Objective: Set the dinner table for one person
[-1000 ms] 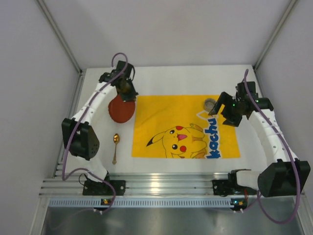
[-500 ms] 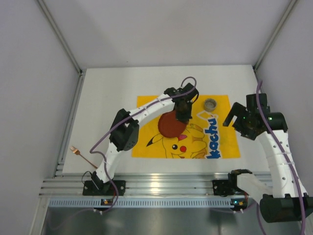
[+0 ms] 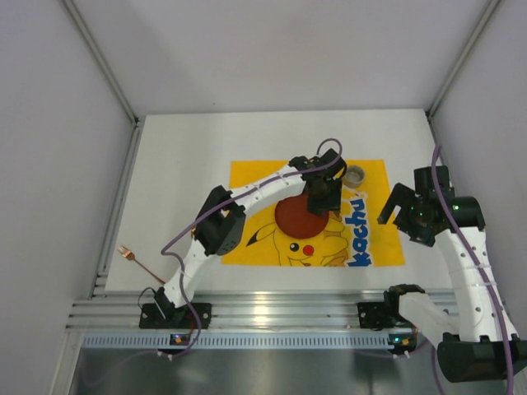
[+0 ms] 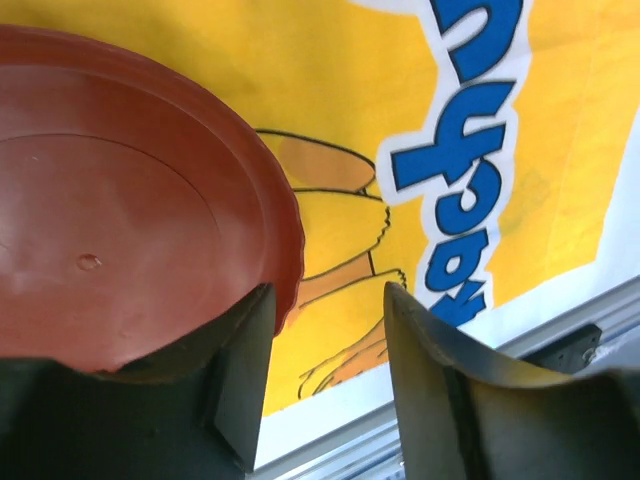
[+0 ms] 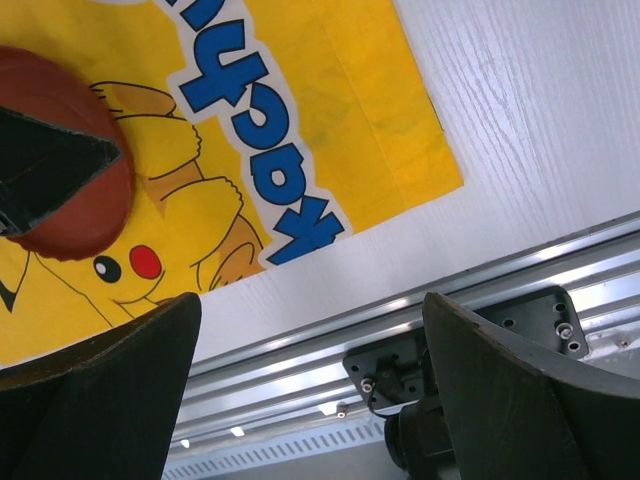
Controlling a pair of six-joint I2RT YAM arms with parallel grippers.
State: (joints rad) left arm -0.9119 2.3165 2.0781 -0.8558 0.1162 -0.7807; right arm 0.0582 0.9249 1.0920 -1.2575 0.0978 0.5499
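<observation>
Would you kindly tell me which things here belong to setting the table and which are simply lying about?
Belonging to the job:
- red plate, at the open left gripper
- small cup
- fork
- yellow mat
- white table

Just there:
- aluminium rail
- arm bases

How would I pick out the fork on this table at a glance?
Start at the white dinner table and find the yellow cartoon mat in its middle. Left of the mat, close to the silver rail at the near edge, a thin copper-coloured fork lies slanted. It lies on bare white; the red plate and small silvery cup are over the mat.
</observation>
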